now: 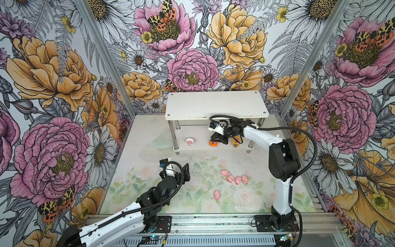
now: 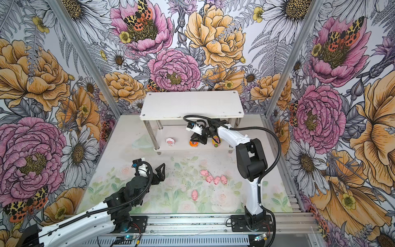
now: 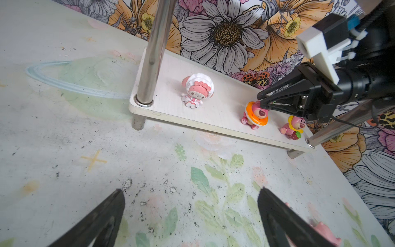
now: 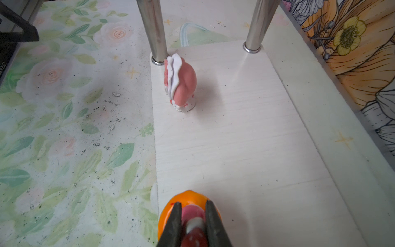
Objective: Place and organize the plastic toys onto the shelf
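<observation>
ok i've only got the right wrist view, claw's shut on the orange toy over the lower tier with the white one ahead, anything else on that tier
Observer: Yes, a yellow-rimmed toy also stands on the lower tier of the shelf, on the side of the orange-rimmed toy away from the white-rimmed toy.
Operator: what's left to pick up
Observer: Five pink pigs lie on the mat, four clustered and one apart.
Operator: and the other arm
Observer: The left claw is open and empty, over the mat in front of the shelf.
</observation>
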You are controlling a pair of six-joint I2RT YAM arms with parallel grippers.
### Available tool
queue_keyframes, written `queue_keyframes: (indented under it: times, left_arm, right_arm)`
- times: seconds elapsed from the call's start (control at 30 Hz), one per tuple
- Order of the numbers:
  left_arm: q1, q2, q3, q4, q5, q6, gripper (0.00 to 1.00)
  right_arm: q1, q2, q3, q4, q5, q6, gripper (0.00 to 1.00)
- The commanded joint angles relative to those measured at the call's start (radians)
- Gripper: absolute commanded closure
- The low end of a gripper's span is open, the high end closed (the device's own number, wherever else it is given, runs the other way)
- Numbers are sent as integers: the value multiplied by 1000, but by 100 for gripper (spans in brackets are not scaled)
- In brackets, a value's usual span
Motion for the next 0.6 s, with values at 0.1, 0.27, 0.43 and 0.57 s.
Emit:
queue_keyframes:
  times: [0.1, 0.27, 0.43, 0.57]
  left_arm:
    - [12, 4, 29, 8, 19, -3, 1]
    - [13, 19, 37, 10, 20, -5, 1]
    - [15, 35, 36, 19, 22, -6, 1]
    - [18, 42, 35, 25, 27, -6, 1]
  right_arm:
    - [7, 40, 53, -9, -5, -36, 89]
    - [12, 47, 55, -9, -7, -54, 62]
    - [12, 49, 52, -7, 1, -52, 54]
    - [14, 49, 55, -6, 6, -43, 51]
